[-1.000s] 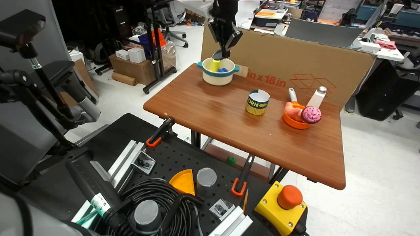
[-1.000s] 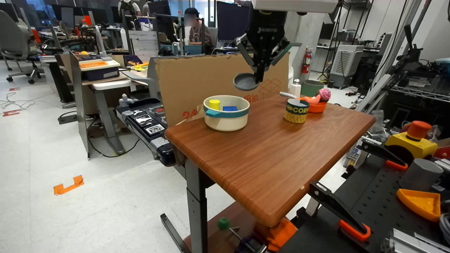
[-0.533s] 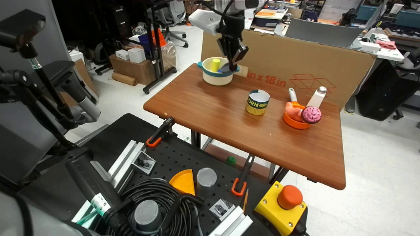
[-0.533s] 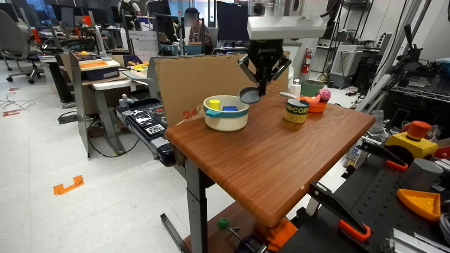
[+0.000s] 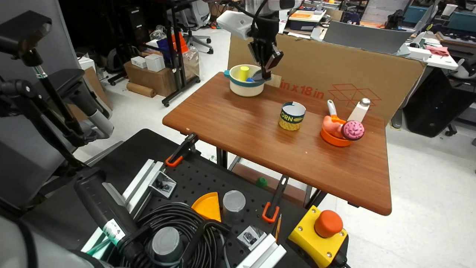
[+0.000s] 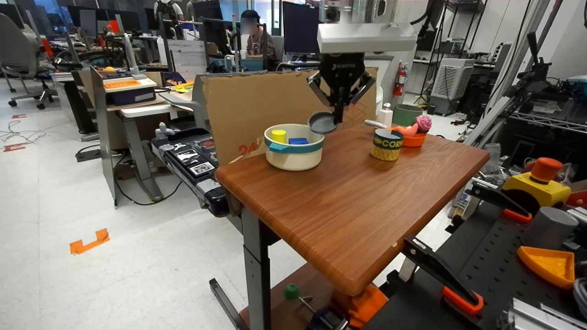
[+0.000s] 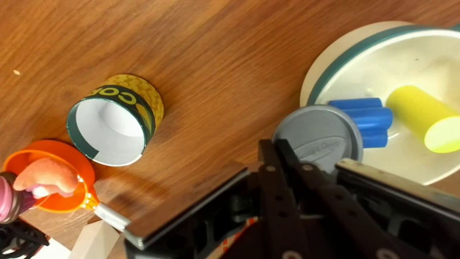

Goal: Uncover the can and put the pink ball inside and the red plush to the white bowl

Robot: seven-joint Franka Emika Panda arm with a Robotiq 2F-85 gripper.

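Note:
My gripper (image 7: 274,142) is shut on the edge of the grey round lid (image 7: 316,129). The lid is tilted at the rim of the white bowl (image 6: 293,160), overlapping it in the wrist view; contact is hard to tell. The bowl has a teal band and holds a yellow cylinder (image 7: 420,111) and a blue block (image 7: 370,118). The can (image 5: 291,121) stands upright, open and empty, at mid-table; its white inside shows in the wrist view (image 7: 111,126). The red plush (image 5: 332,127), coral-coloured, lies in the orange bowl (image 5: 331,140). The pink ball (image 5: 353,130) rests at that bowl's edge.
A white bottle (image 5: 359,109) and a light handle (image 5: 331,108) stand by the orange bowl. A cardboard wall (image 6: 275,98) runs along the table's back edge. Black clamps (image 6: 440,268) grip the table's front edge.
My gripper has come down with the lid, from above the white bowl to its rim on the can's side. In the last half second it shifted slightly toward the cardboard wall, and the bowl moved a little.

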